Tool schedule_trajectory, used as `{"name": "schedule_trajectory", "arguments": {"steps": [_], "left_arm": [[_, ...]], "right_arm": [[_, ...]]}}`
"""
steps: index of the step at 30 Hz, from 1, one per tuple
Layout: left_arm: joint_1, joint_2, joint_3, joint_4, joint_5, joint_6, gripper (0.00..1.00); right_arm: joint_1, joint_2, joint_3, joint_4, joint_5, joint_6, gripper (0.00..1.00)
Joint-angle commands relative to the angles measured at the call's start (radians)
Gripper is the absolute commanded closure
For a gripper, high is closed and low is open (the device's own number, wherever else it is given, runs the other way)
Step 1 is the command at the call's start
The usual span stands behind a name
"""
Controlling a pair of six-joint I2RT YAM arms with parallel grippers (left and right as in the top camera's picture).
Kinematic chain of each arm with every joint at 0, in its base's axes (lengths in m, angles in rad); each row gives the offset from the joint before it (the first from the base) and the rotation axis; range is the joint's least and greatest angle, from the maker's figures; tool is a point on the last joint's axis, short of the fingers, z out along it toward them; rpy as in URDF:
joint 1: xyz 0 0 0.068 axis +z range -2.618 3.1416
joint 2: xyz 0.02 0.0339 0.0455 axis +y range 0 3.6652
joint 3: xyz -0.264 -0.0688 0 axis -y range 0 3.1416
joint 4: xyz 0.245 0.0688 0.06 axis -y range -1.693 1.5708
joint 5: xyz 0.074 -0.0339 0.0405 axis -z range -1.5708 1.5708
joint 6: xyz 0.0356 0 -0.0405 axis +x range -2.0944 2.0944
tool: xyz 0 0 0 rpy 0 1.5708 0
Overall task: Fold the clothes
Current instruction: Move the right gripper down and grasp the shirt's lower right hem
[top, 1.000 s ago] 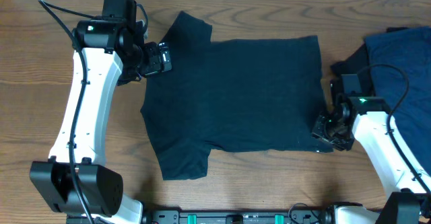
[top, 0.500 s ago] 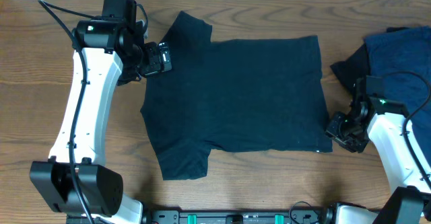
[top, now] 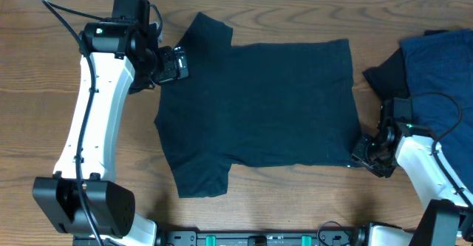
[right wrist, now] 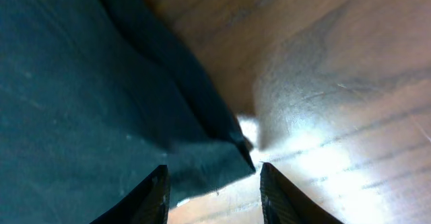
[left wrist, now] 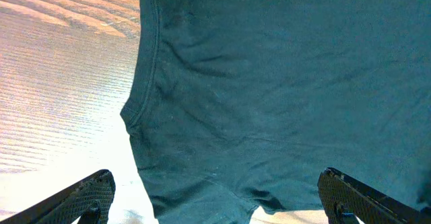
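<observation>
A very dark teal-black T-shirt [top: 259, 106] lies spread flat on the wooden table, collar side at the left, hem at the right. My left gripper [top: 171, 65] is open and hovers over the shirt's upper left shoulder near the collar; the left wrist view shows the shirt [left wrist: 283, 89] between my wide-open fingers [left wrist: 215, 200]. My right gripper [top: 367, 154] is open at the shirt's lower right hem corner; that corner [right wrist: 215, 160] lies between its fingers [right wrist: 214, 197]. More navy-blue clothes [top: 440, 61] lie heaped at the right edge.
Bare wooden table [top: 273, 202] runs in front of the shirt and to its left. A black sleeve of the heap [top: 384, 74] pokes toward the shirt's right edge. The arms' base rail [top: 259, 238] sits at the front edge.
My right gripper moved away to the right from the hem corner, then came back left and a little lower to that corner. The left arm and the shirt have not moved.
</observation>
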Motion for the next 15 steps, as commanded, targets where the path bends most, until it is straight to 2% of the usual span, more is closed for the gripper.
{"name": "schedule_trajectory", "arguments": {"steps": [1,5,10,15], "left_arm": [[0.004,0.006,-0.003,-0.003,-0.009,-0.002,0.02],[0.004,0.006,-0.003,-0.003,-0.009,-0.002,0.02],[0.004,0.006,-0.003,-0.003,-0.009,-0.002,0.02],[0.004,0.006,-0.003,-0.003,-0.009,-0.002,0.02]], "right_arm": [[-0.007,-0.005,-0.044,0.036,0.0,0.012,0.57],[-0.006,-0.005,-0.056,0.054,0.0,0.012,0.58],[-0.006,-0.005,-0.057,0.053,0.0,0.012,0.67],[-0.007,-0.003,-0.077,0.076,0.001,0.013,0.67]]}}
